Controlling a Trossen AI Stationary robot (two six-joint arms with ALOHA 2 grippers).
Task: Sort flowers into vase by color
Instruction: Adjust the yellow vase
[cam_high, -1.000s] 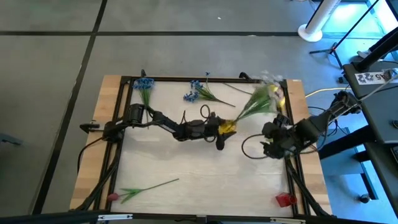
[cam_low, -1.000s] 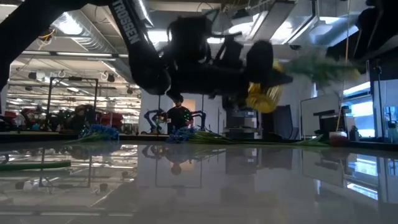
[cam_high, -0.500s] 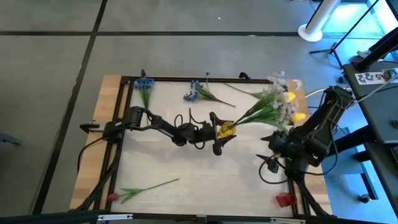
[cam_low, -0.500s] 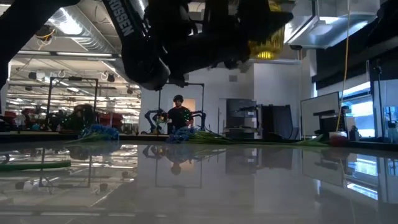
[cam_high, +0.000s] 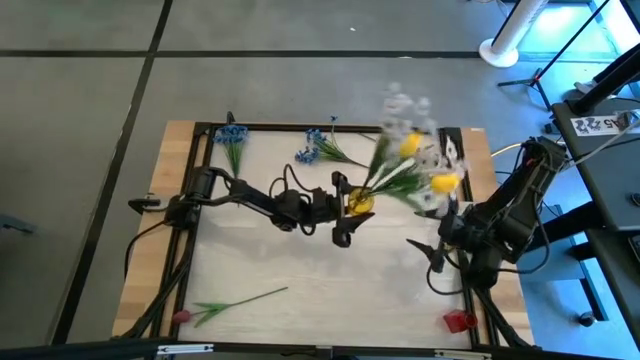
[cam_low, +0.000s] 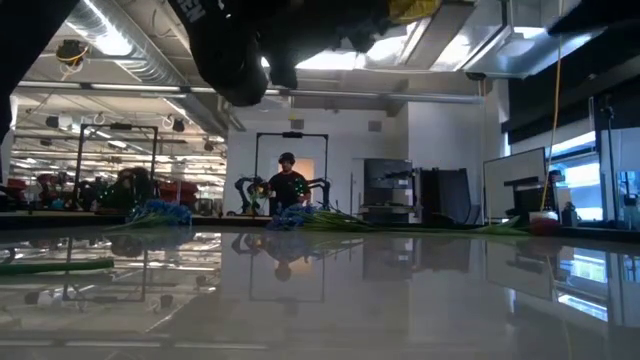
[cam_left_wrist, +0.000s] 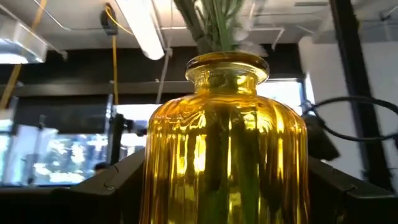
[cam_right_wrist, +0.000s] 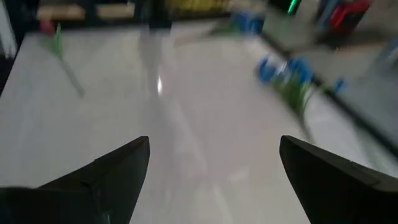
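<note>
Low view showed partial white "TROSSEN" lettering on the left arm. Left gripper (cam_high: 352, 203) clasped a ribbed amber glass vase (cam_left_wrist: 224, 149) holding yellow-and-white flowers (cam_high: 415, 165); right gripper (cam_high: 432, 262) stood spread, empty, beside it.

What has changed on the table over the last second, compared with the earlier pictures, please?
The left gripper, shut on the amber ribbed glass vase, has swung it so the yellow and white flowers now lean toward the far edge, and has lifted it higher in the low view. The open right gripper has drawn back toward the near right. The blue flowers at the far edge and the pink-headed flower near the front stayed put.
</note>
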